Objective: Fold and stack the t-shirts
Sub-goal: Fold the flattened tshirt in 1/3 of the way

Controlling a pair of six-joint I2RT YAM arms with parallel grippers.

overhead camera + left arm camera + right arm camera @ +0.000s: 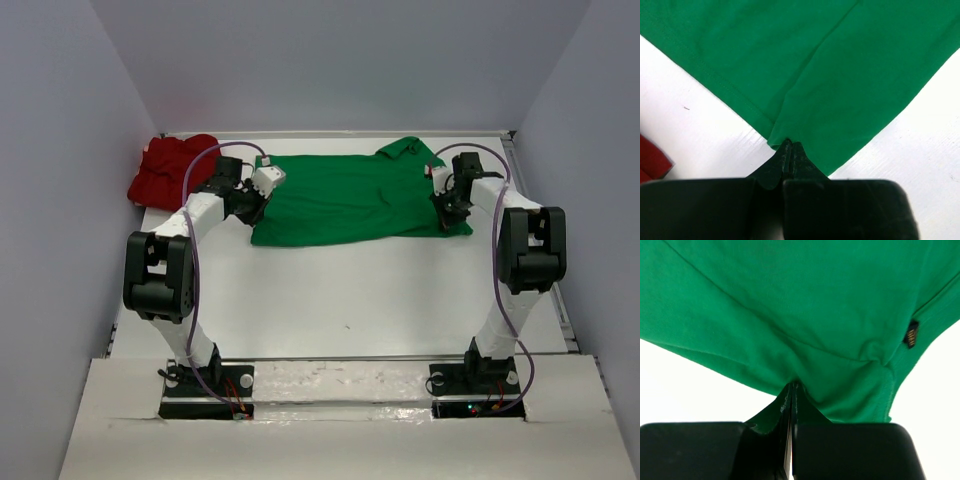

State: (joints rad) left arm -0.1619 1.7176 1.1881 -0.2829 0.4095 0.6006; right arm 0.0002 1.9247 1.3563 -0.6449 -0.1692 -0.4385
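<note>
Pale grey walls close off three sides of a white table, and we see both arms reaching from its near edge toward the far half.

We find the green t-shirt spread mostly flat across that far half, its long side running left to right between the two arms. One bunched part rises at its far right end. The red t-shirt sits crumpled in the far left corner, against the wall. In the left wrist view a strip of bare table lies between it and the green cloth, so the two are not touching.

We see the left gripper at the green t-shirt's left end. Its jaws are closed, and its wrist view shows the tips pinching the cloth where a stitched hem meets a fold line. The cloth fans away from that pinch and lies flat on the table.

The right gripper is at the shirt's right end, its jaws also closed on green cloth. From its wrist view we see the cloth gathered into creases at the tips and lifted a little there. A small dark label shows on the cloth, to the right of that pinch.
</note>
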